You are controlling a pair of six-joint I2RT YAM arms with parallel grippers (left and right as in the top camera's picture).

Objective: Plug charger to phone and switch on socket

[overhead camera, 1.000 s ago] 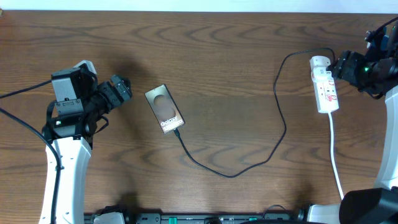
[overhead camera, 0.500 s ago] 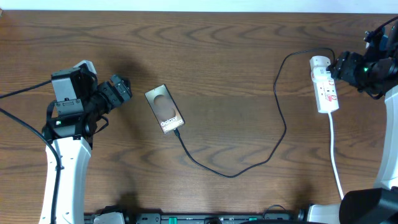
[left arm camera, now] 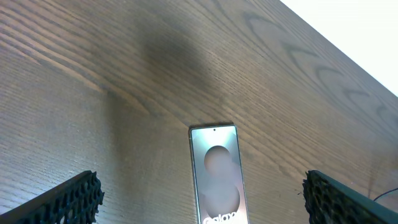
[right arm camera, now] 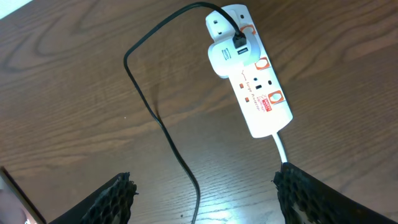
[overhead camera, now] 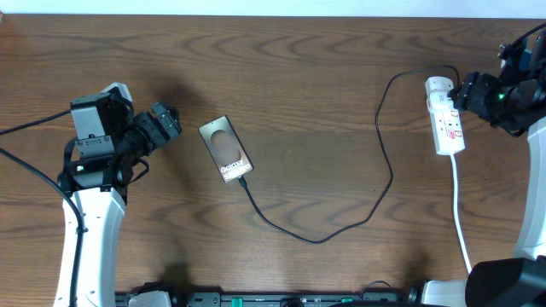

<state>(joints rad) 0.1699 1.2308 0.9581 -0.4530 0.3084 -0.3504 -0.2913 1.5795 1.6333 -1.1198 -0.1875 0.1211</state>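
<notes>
White socket (right arm camera: pixel 250 68) (red marks), bronze phone (overhead camera: pixel 226 149)

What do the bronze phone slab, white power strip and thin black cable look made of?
Flat bronze phone slab: probably metal or glass, glossy; it shows soft reflections.
Narrow white power strip: smooth moulded plastic, slight sheen, printed red marks.
Thin black cable: likely rubber or PVC jacket, matte; it lies in loose curves.

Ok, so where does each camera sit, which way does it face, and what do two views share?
Overhead: above the table, facing straight down; shows left arm, right arm, left gripper, right gripper.
Left wrist: on the left arm, facing the phone; own open fingers in the bottom corners.
Right wrist: on the right arm, facing socket and charger; own open fingers below.
Shared: overhead and left wrist both show the phone.
</notes>
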